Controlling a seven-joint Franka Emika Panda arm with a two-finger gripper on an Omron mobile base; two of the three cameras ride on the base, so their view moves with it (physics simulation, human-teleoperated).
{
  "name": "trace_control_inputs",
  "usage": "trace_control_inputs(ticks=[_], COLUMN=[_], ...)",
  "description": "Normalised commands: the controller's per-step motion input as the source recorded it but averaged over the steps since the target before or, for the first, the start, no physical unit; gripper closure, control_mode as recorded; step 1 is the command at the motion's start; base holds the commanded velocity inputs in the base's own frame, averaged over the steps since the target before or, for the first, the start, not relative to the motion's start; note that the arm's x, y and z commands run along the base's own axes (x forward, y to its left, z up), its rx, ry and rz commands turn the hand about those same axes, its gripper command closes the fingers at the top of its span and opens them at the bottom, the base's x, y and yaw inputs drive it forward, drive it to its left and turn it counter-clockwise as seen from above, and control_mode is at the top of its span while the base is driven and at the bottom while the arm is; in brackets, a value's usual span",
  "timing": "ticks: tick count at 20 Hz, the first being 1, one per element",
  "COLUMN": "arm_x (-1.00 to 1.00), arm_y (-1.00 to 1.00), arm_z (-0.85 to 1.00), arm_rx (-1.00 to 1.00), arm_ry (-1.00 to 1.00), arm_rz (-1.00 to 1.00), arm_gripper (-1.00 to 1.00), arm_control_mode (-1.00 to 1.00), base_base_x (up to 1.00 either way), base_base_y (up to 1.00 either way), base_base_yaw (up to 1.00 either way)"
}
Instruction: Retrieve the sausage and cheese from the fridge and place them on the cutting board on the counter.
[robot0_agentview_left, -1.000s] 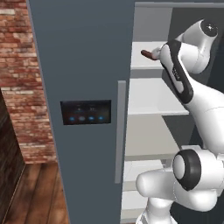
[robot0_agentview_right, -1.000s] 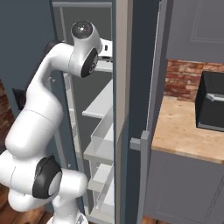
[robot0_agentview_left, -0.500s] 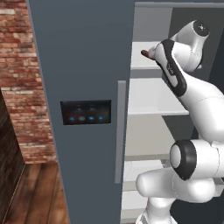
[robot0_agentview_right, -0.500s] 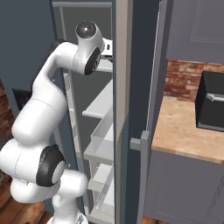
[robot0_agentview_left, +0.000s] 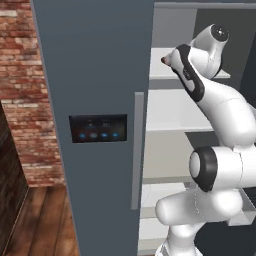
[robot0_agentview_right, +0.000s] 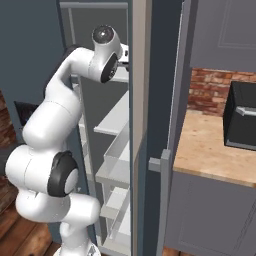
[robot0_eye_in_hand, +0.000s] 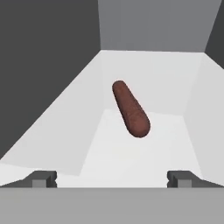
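The sausage, a dark reddish-brown cylinder, lies at a slant on a white shelf inside the fridge. My gripper is open and holds nothing. Its fingertips stand wide apart, short of the sausage and to either side of its line. In the left base view one end of the sausage peeks out on the upper shelf beside my wrist. The counter lies to the right of the open fridge door. The cheese and the cutting board are out of view.
The shelf is walled by white sides and a grey back. Below it are more white shelves and door bins. A black appliance stands on the counter before a brick wall. The closed fridge door carries a lit panel.
My arm has reached further into the upper shelf, and its wrist now covers more of the sausage in the left base view. The sausage has stayed put and the gripper has stayed open.
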Motion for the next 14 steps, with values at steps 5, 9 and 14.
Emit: trace_control_inputs(ticks=[5,9,14], arm_x=[0.41,0.30,0.17], arm_y=[-0.05,-0.08,-0.07], arm_z=[-0.01,-0.12,-0.20], arm_rx=[0.00,0.00,0.00], arm_ry=[0.03,0.03,0.03], arm_rz=[0.00,0.00,0.00], arm_gripper=[-1.00,-1.00,-1.00], arm_control_mode=[-1.00,-1.00,-1.00], base_base_x=[0.00,0.00,0.00], base_base_y=[0.00,0.00,0.00], base_base_yaw=[0.00,0.00,0.00])
